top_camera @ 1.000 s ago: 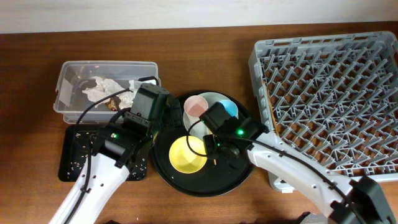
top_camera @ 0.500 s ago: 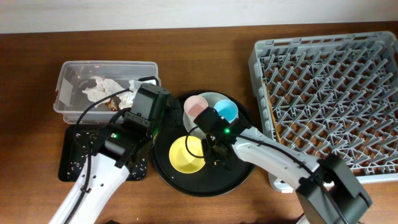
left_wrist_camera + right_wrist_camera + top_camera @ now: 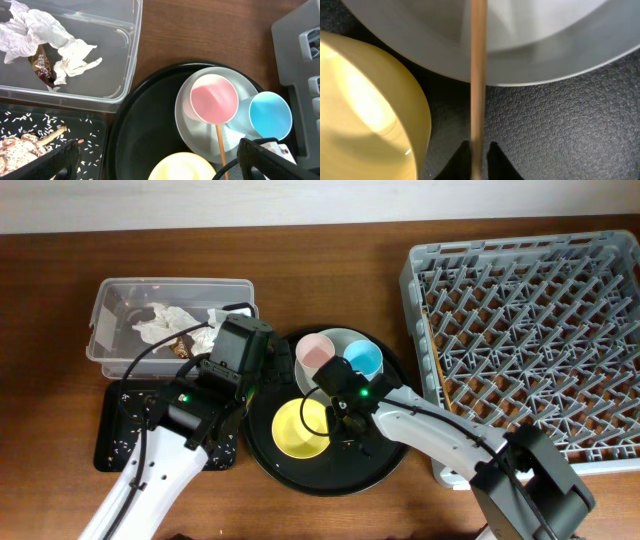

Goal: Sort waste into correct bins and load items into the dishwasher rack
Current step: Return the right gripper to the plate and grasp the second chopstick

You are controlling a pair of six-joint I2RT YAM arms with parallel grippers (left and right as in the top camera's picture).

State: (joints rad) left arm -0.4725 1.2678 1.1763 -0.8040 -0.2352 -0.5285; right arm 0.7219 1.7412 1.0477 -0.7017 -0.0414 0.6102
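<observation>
Left gripper [image 3: 159, 156] hangs with its jaws spread wide and holds nothing. It hovers over the left part of the large round black tray [image 3: 330, 476]. One finger shows above the shallow black tray [image 3: 115, 438] and the other near the light-blue cup [image 3: 365, 357].

Farthest left on the wooden table [image 3: 50, 240], the shallow black tray holds brownish food scraps [image 3: 20, 146] and scattered white grains [image 3: 47, 120]. Just behind it stands the clear plastic box [image 3: 108, 292], with crumpled white tissues [image 3: 37, 32] and a brown wrapper [image 3: 42, 65] lying inside.

To the right, the round black tray carries the dishes. The yellow bowl [image 3: 300, 428] sits upright at its front left. Behind it lies the pale round plate [image 3: 200, 137], with the pink cup [image 3: 315, 350] on its left side and the light-blue cup at its right edge; both cups stand mouth up.

A wooden chopstick [image 3: 478, 75] runs from just below the pink cup, across the plate's rim and onto the round tray, close beside the yellow bowl. Only one stick can be made out.

Right gripper [image 3: 478, 152] is down on the round tray between bowl and plate. Its two dark fingertips [image 3: 465, 152] stand on either side of the chopstick at its near end, not yet closed on it.

At the far right stands the grey dishwasher rack [image 3: 520, 330], its pegs upright, close beside the dishes.
</observation>
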